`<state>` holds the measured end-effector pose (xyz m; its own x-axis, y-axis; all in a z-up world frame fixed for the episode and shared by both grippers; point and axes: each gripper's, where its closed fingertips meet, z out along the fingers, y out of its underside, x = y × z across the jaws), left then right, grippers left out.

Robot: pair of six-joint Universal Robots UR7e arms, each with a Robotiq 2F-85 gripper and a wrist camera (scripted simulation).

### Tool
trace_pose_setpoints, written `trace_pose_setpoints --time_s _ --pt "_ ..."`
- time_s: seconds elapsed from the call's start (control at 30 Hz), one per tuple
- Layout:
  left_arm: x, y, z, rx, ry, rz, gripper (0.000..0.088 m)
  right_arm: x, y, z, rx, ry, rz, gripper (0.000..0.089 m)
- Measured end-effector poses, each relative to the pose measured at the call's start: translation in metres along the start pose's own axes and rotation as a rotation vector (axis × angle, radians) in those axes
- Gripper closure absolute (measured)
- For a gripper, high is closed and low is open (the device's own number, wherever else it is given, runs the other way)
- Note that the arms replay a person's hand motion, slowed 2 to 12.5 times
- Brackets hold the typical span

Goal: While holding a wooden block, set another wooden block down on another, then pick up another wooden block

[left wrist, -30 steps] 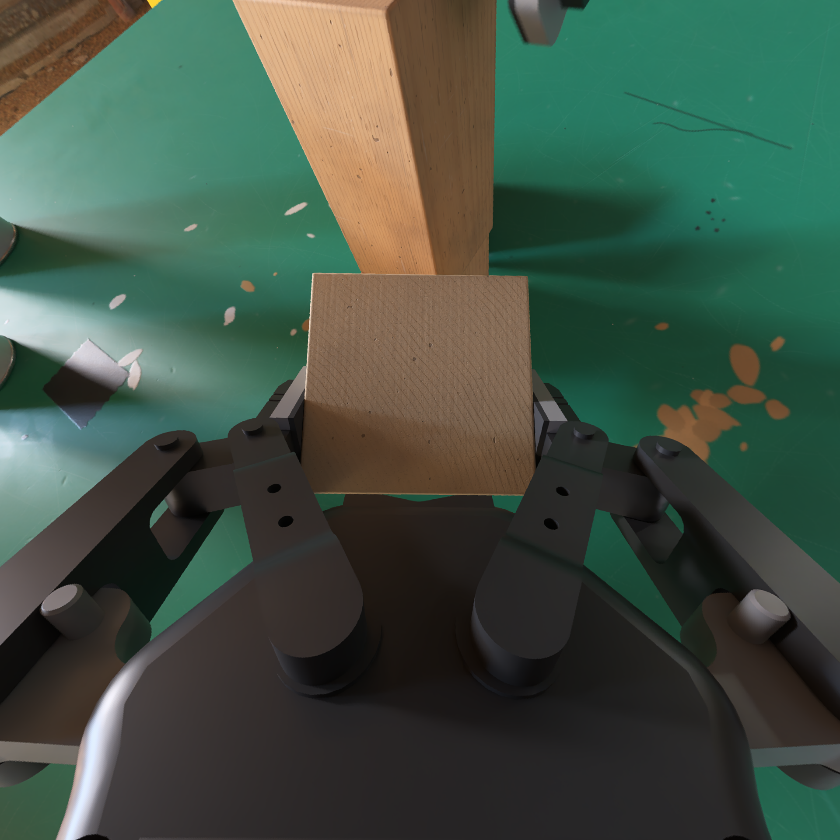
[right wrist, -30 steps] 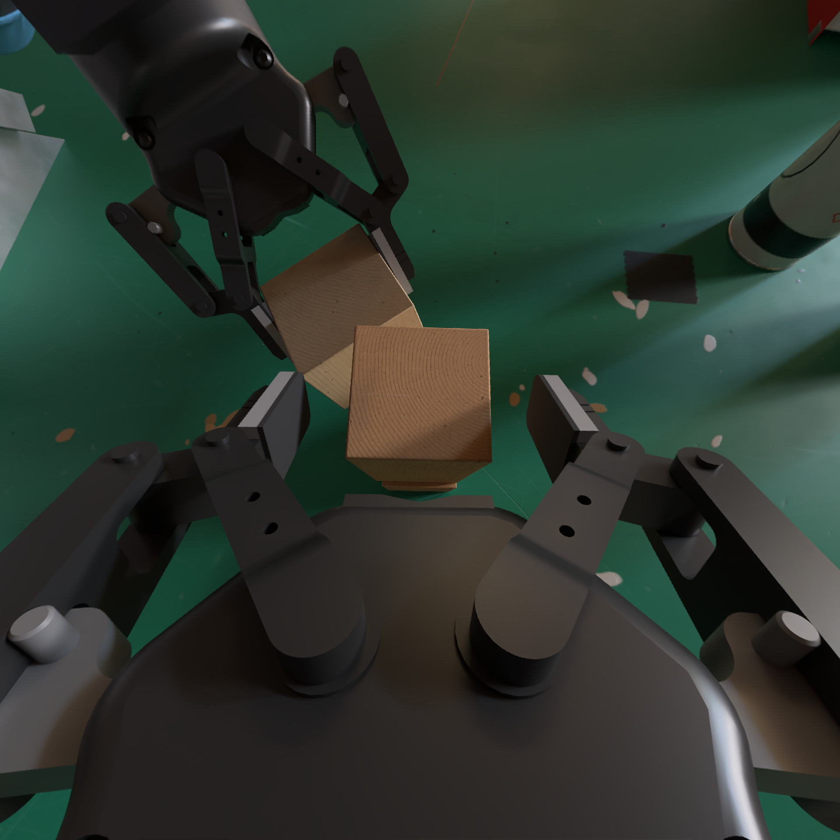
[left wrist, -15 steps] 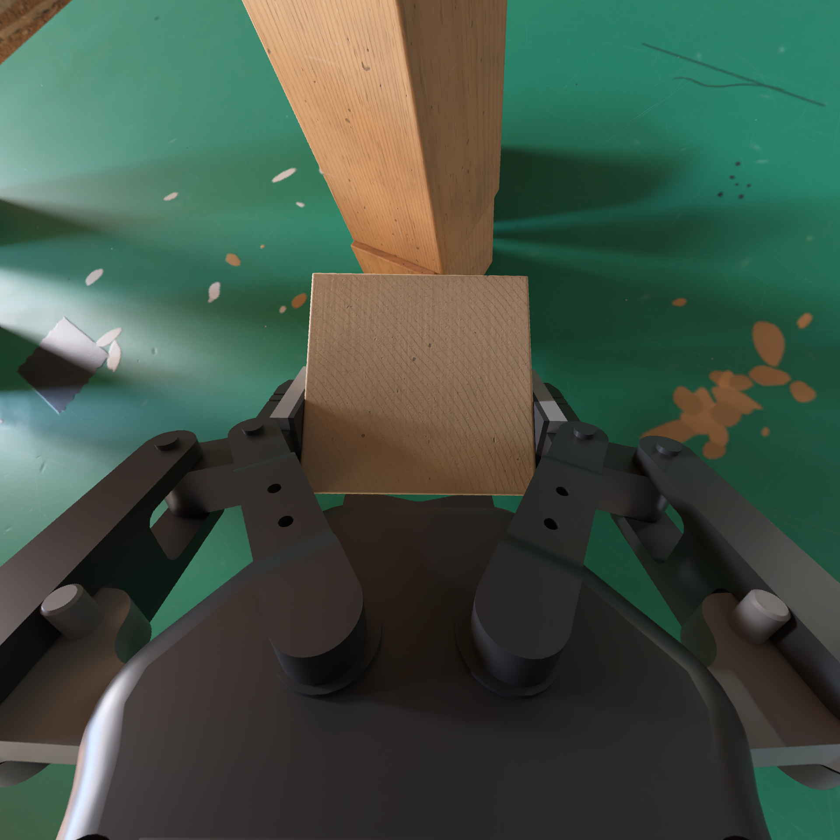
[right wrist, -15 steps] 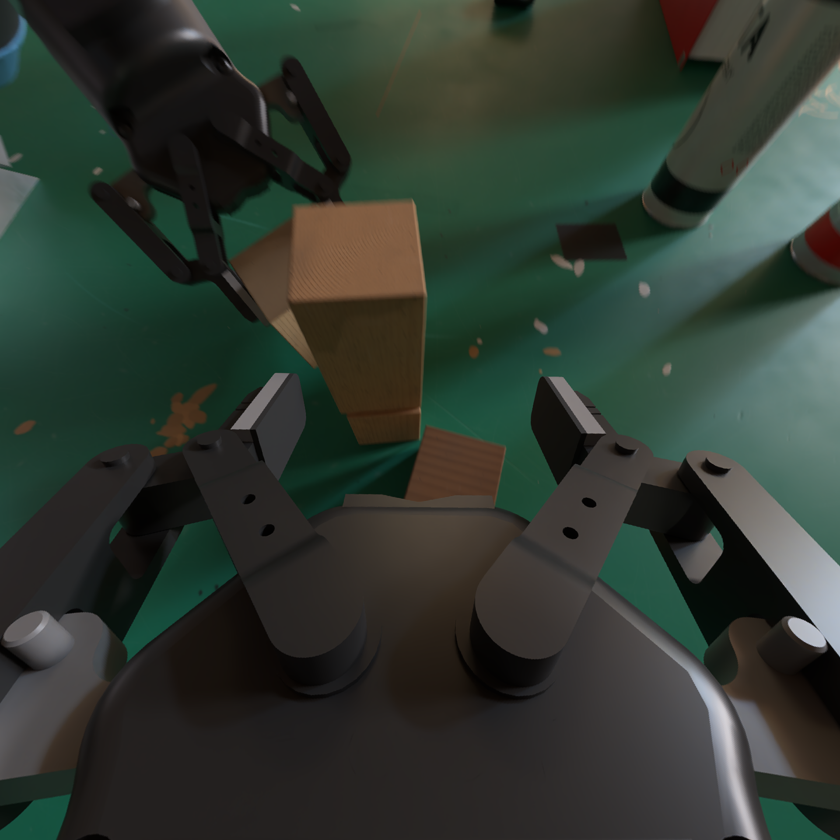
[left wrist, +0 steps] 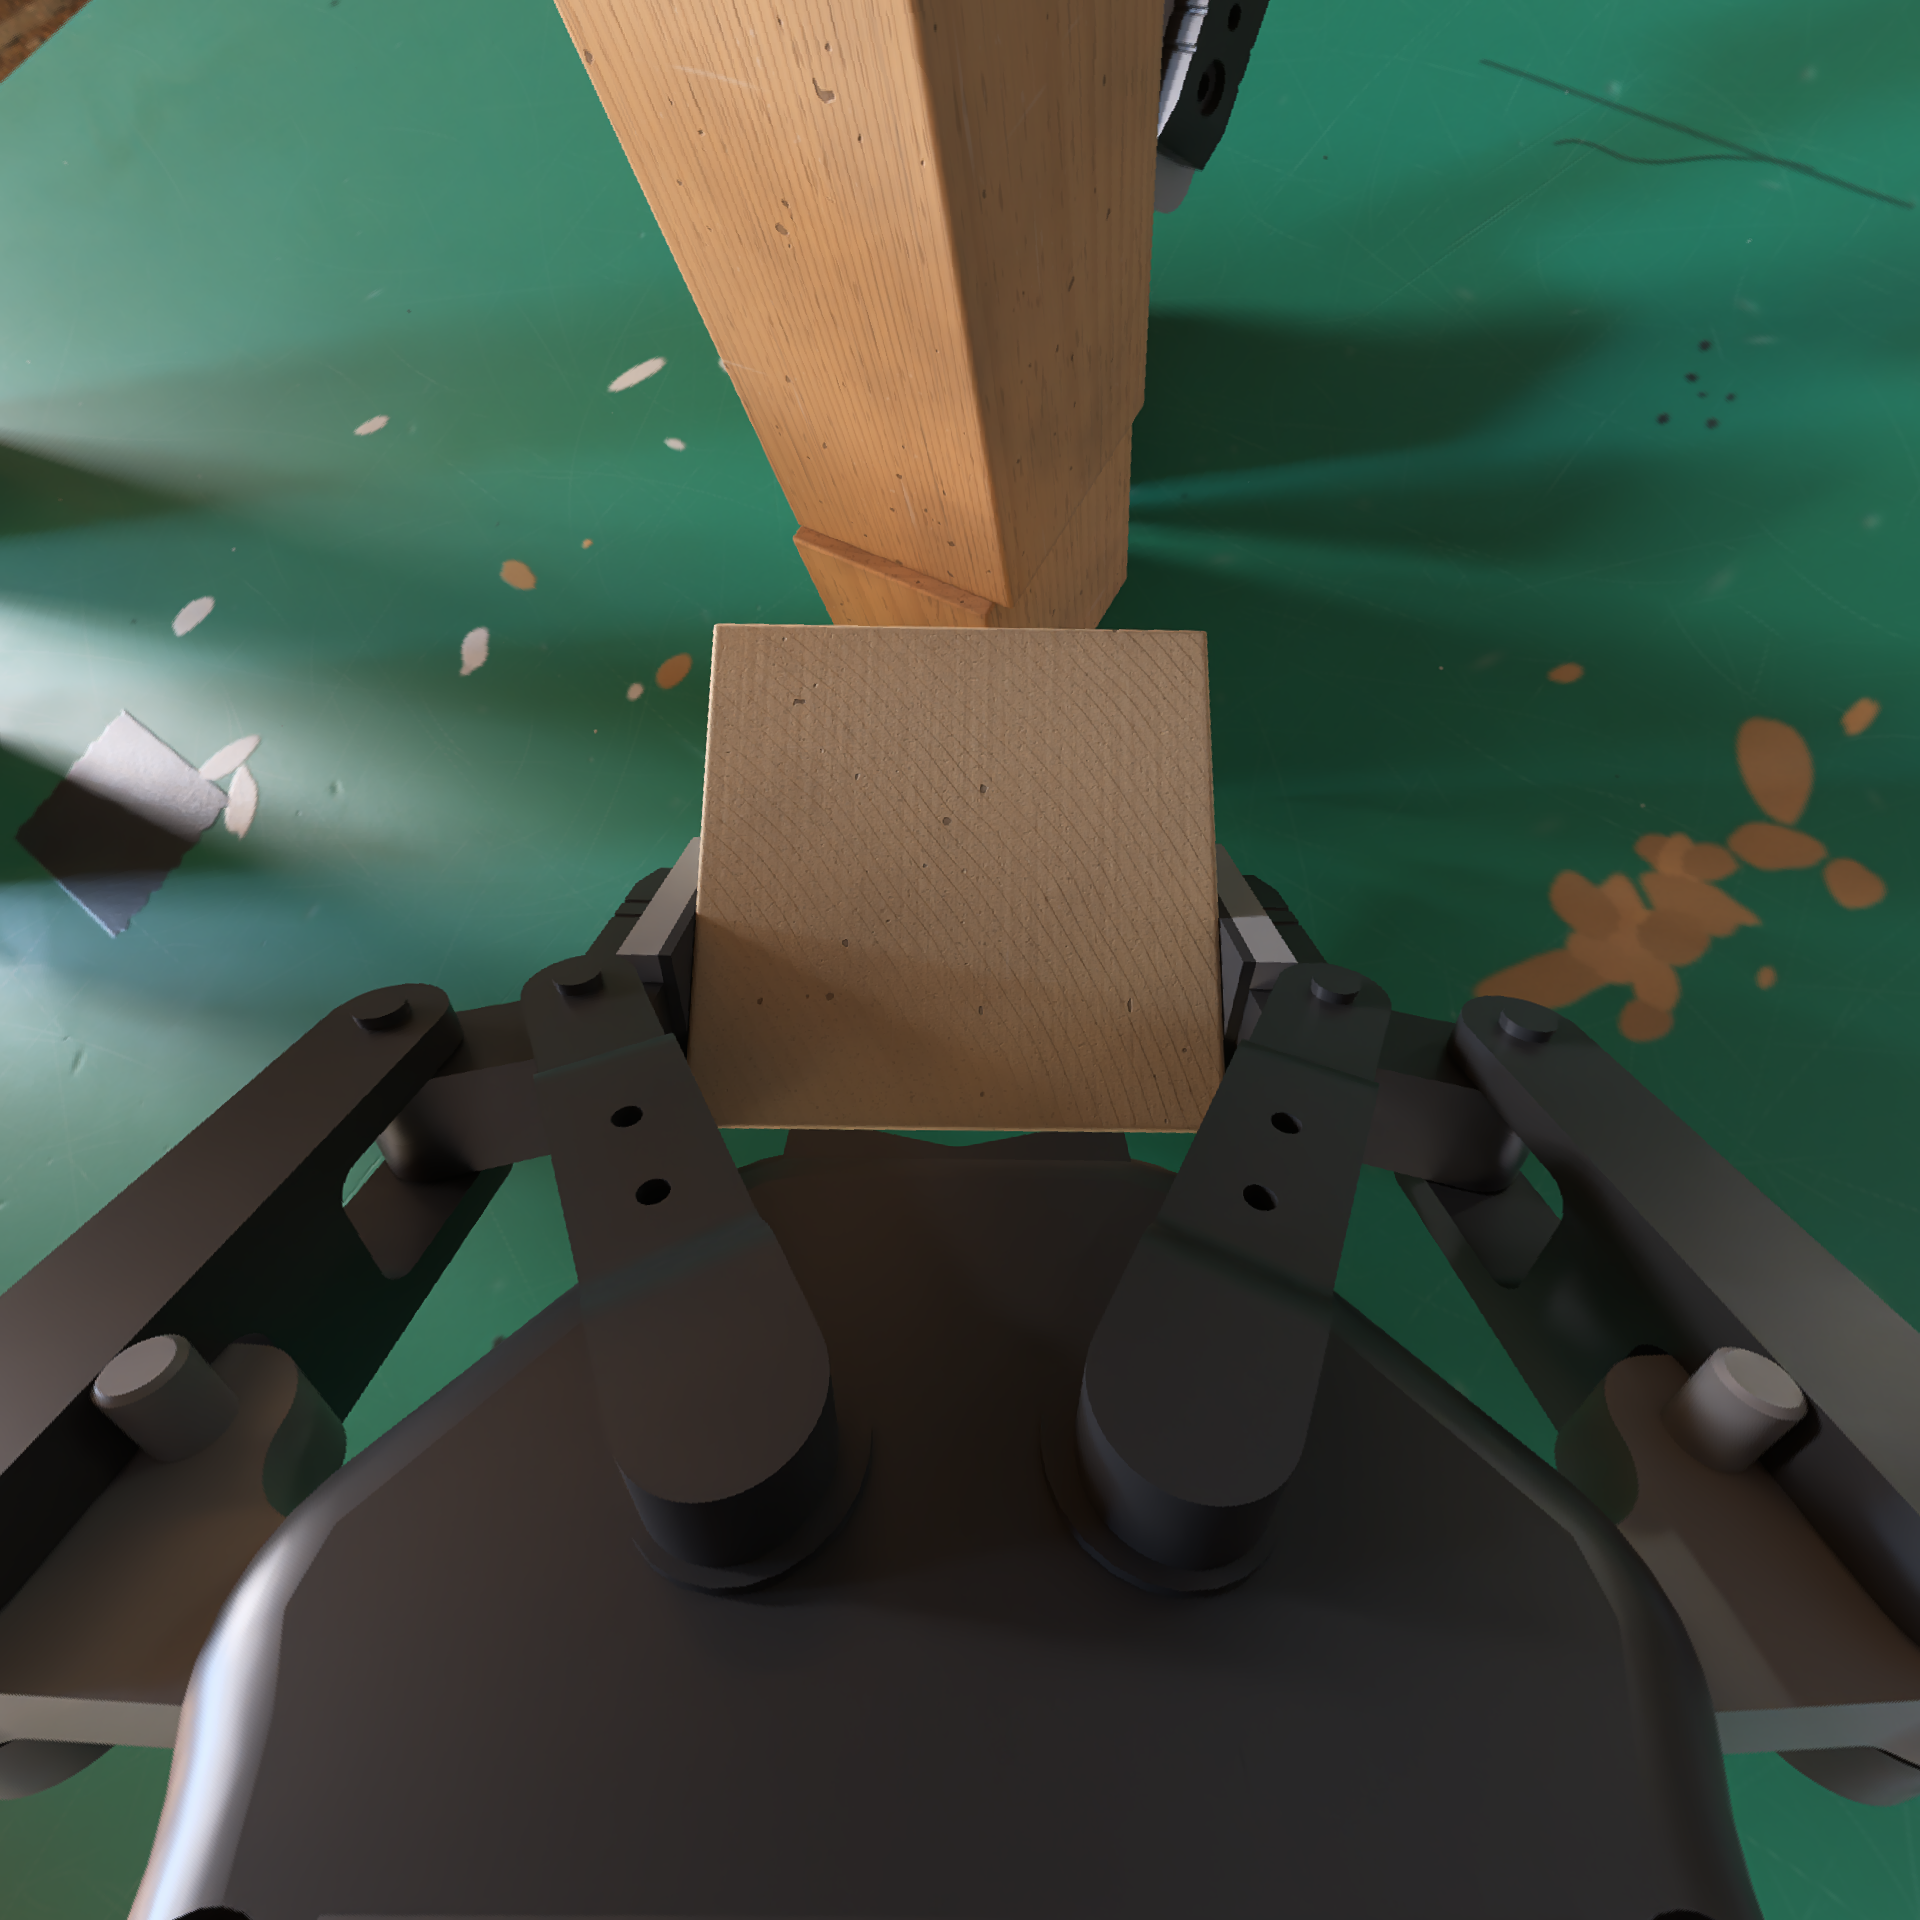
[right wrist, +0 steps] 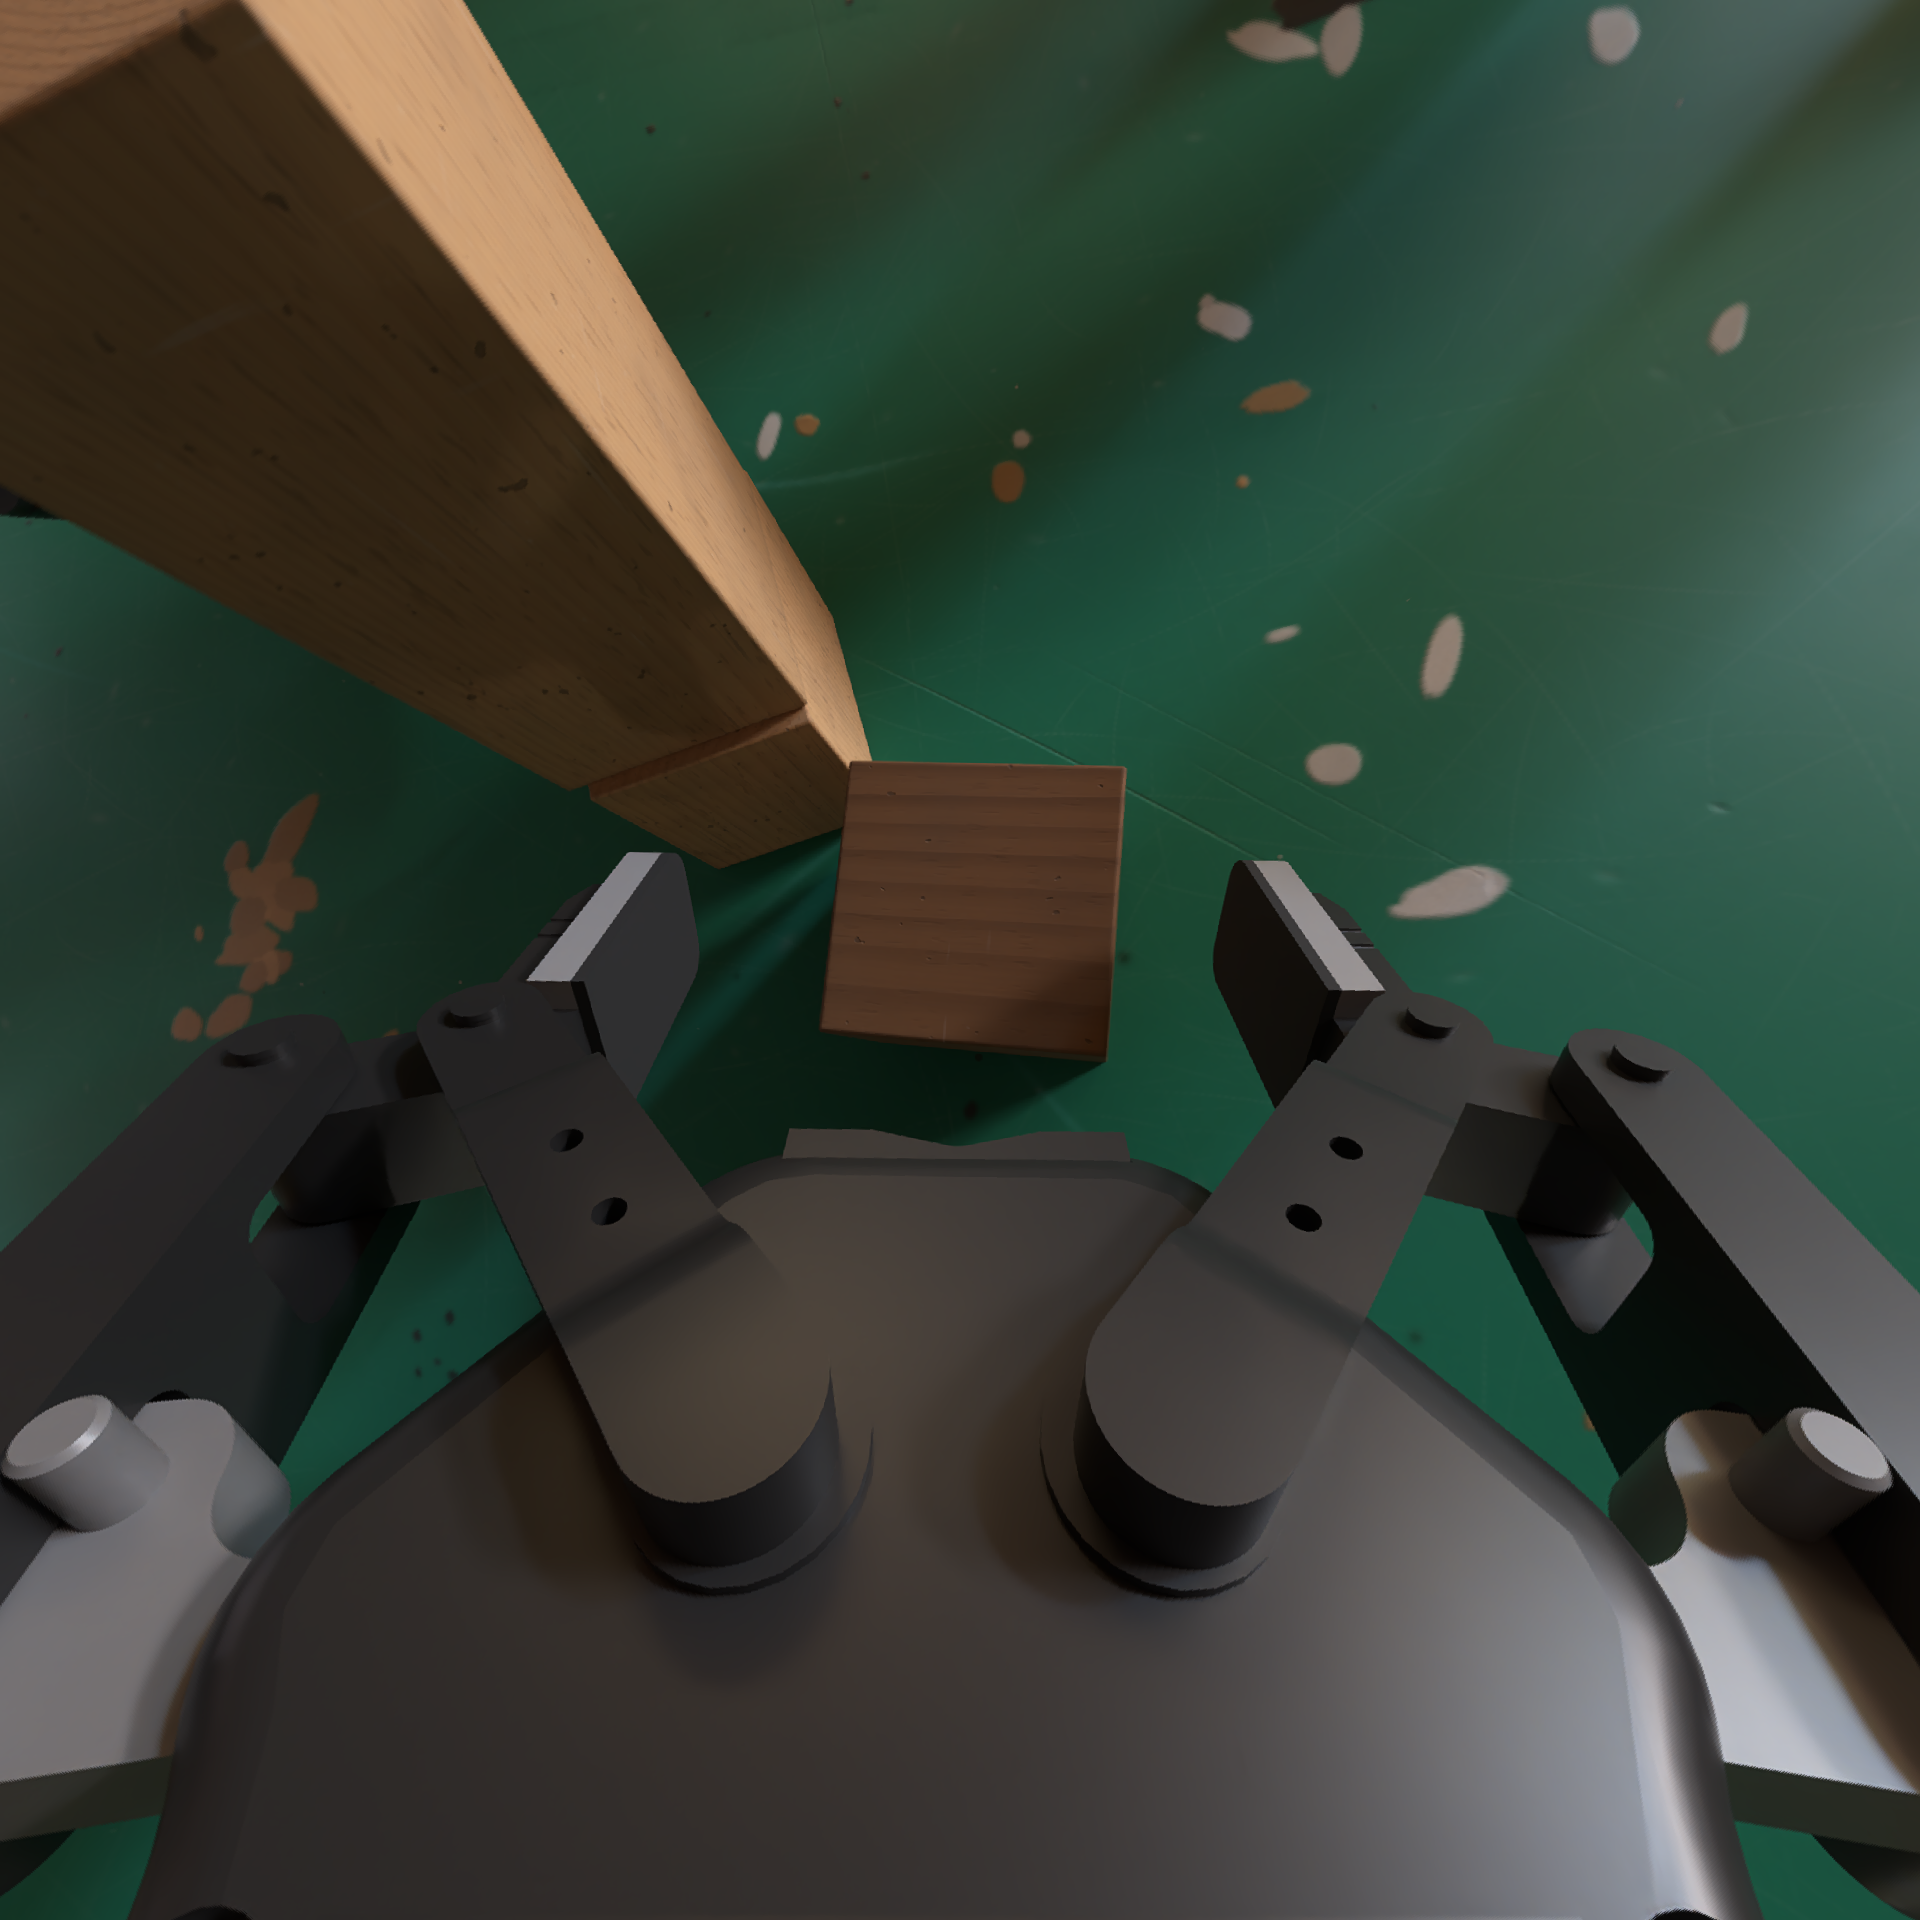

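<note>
My left gripper [left wrist: 956, 925] is shut on a light wooden block [left wrist: 956, 883] and holds it above the green table. Just beyond it stands a tall light wooden block [left wrist: 894, 270] stacked on a lower block [left wrist: 883, 594]. In the right wrist view the same tall block [right wrist: 343, 374] rests on the lower block [right wrist: 727, 800]. My right gripper [right wrist: 971, 925] is open, still well above the table. A small dark brown wooden block [right wrist: 971, 909] lies below its fingers, apart from both pads, next to the stack's base.
The green table [left wrist: 1507, 540] has white and orange paint flecks and a dark square patch [left wrist: 114, 831] at the left. Part of the right gripper [left wrist: 1200, 94] shows behind the stack's top in the left wrist view.
My right gripper has dropped from above the stack partway down beside it, still above the dark brown block. The left gripper has hardly moved and keeps its block.
</note>
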<state>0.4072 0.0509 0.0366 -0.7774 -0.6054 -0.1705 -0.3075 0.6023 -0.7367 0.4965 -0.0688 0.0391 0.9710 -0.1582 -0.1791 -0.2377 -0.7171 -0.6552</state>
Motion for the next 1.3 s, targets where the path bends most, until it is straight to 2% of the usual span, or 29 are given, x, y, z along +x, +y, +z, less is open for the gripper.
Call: trace_pose_setpoints --time_s 0.33,0.6,0.83,0.97,1.0,1.13,1.3 --pt "-0.001 0.004 0.001 -0.015 -0.007 0.004 0.0191 -0.009 -0.005 0.008 -0.076 0.034 0.058 0.0039" --pt "-0.001 0.004 0.001 -0.016 -0.003 -0.001 0.0191 -0.003 0.001 0.015 -0.151 0.121 0.086 0.0039" --pt "-0.001 0.004 0.001 -0.018 -0.005 0.005 0.0191 -0.001 0.003 0.017 -0.186 0.143 0.124 0.0022" --pt "-0.001 0.004 0.001 -0.021 -0.004 0.005 0.0191 0.002 0.003 0.016 -0.214 0.177 0.124 0.0006" --pt "0.0 0.005 0.002 -0.021 -0.002 0.005 0.0191 0.003 0.004 0.016 -0.223 0.187 0.122 0.0041" --pt "0.0 0.005 0.002 -0.023 0.0 0.006 0.0191 0.003 0.009 0.019 -0.255 0.202 0.122 0.0039" --pt "0.001 0.005 0.001 -0.025 0.0 0.013 0.0191 0.009 0.014 0.012 -0.275 0.253 0.117 0.0039"
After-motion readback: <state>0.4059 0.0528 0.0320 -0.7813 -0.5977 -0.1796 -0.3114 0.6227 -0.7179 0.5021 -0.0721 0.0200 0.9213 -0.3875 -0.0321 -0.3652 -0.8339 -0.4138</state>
